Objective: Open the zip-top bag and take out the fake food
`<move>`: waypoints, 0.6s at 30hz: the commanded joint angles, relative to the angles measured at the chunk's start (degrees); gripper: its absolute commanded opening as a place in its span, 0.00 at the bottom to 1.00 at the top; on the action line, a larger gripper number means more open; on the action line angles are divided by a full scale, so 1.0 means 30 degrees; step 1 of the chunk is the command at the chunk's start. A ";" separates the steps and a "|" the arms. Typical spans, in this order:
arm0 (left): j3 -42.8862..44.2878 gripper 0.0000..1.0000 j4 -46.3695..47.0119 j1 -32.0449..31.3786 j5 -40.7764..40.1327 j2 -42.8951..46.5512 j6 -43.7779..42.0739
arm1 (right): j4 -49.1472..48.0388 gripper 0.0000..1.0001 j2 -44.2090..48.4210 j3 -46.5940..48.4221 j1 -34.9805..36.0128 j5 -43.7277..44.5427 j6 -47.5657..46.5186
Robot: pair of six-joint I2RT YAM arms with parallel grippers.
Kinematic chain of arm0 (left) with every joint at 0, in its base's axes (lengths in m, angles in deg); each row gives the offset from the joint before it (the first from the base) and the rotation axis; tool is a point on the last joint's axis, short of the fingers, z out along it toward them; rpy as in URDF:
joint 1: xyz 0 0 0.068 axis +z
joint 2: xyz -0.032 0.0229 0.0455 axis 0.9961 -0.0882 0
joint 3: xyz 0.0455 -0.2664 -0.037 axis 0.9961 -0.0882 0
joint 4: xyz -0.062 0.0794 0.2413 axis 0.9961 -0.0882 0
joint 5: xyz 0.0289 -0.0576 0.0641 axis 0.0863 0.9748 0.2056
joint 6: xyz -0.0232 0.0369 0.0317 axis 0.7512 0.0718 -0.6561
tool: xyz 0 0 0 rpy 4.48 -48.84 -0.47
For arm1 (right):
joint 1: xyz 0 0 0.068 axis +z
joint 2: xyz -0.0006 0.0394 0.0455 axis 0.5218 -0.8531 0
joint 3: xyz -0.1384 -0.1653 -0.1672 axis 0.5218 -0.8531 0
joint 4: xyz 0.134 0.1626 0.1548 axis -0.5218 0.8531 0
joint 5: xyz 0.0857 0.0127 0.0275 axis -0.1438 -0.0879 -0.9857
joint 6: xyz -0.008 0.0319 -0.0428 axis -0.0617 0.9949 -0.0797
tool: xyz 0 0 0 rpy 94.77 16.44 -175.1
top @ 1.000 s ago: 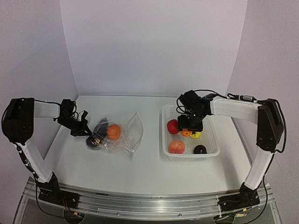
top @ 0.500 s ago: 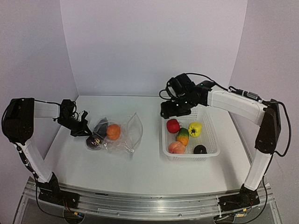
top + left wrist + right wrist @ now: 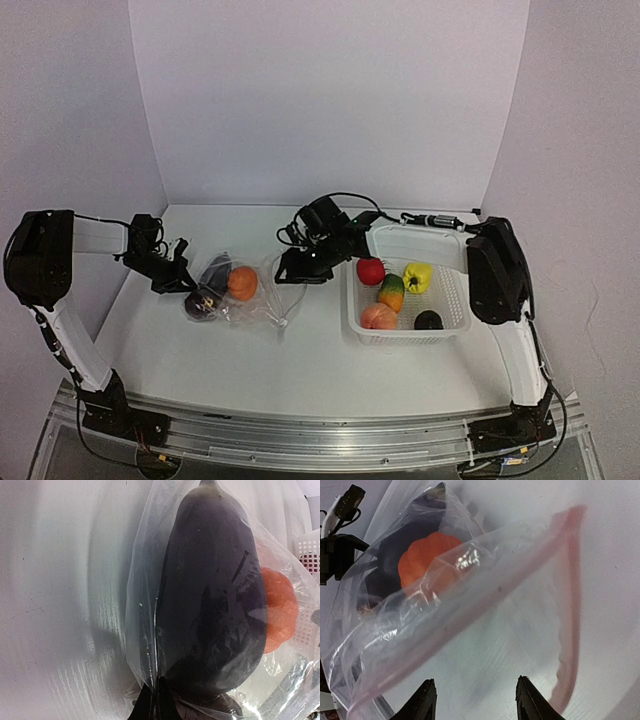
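The bag [image 3: 278,292] lies on the left half of the counter [image 3: 300,365], nearer the far edge than the near one. Its sealed end points toward the left edge and its mouth toward the middle.

The left gripper [image 3: 176,281] sits at the bag's left end. The gripper is fully closed and pinches a fold of the film, which the left wrist view shows running down into the dark gripper [image 3: 152,707] at the bottom. Right in front of it, inside the bag [image 3: 142,580], a dark purple aubergine [image 3: 212,595] fills most of that view, with an orange piece [image 3: 280,610] behind it. From above, the aubergine [image 3: 204,304] lies nearest the left gripper and the orange piece [image 3: 242,283] is just beside it, toward the basket.

The right gripper [image 3: 297,270] hangs over the bag's mouth end, just left of the basket [image 3: 410,336]. Its fingers [image 3: 426,702] stand well apart and hold nothing. In its wrist view the bag [image 3: 485,595] spreads out ahead of the gripper [image 3: 477,700]. A pink zip strip [image 3: 570,605] runs down the right side, and the orange piece [image 3: 427,557] lies deeper in. Whether the fingertips touch the film cannot be told.

The basket stands toward the right edge and holds five pieces of toy food [image 3: 391,292]: red, yellow, green-orange, peach and black.
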 commanded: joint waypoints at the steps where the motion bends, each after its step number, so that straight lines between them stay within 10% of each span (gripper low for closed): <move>1: -0.0284 0.00 0.0114 0.0081 0.0266 0.0634 0.0096 | -0.1359 0.50 -0.1908 0.3583 0.0227 -0.2043 0.1475; 18: 0.1101 0.00 -0.0493 -0.2540 0.0871 -0.0231 -0.1483 | -0.4590 0.84 -0.6971 0.6846 0.0933 -0.1748 0.3199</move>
